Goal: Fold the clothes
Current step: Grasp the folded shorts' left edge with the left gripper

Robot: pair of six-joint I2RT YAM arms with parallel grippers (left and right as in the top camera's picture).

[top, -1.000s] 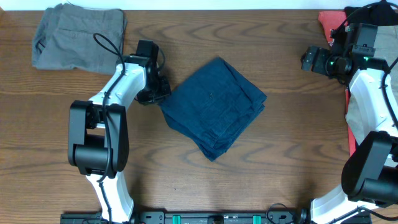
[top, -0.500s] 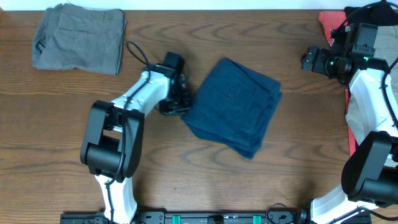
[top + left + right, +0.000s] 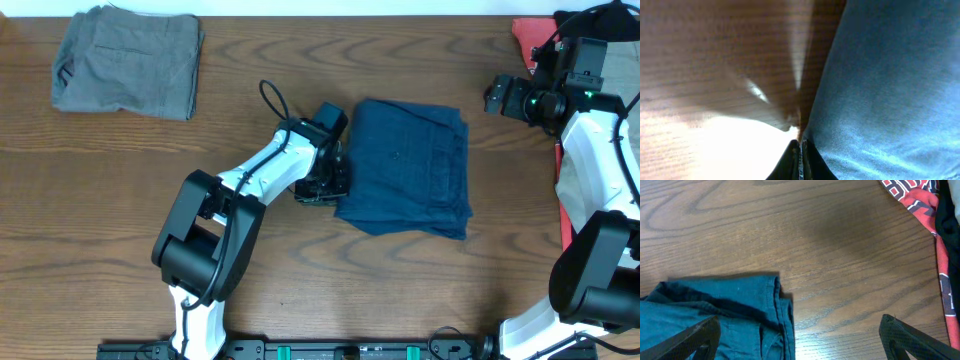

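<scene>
Over the last second our left gripper [image 3: 330,180] has pushed the folded navy shorts [image 3: 410,165] to the right across the table [image 3: 300,280] and turned them. They now lie square near the middle, well apart from the grey shorts [image 3: 125,60] at the far left. Its fingers look pressed together at the cloth's left edge, though we cannot tell whether fabric is pinched between them, while the right gripper [image 3: 800,322] hangs wide open near the red garment [image 3: 910,195]. We judge this pair already folded and merely being repositioned.
</scene>
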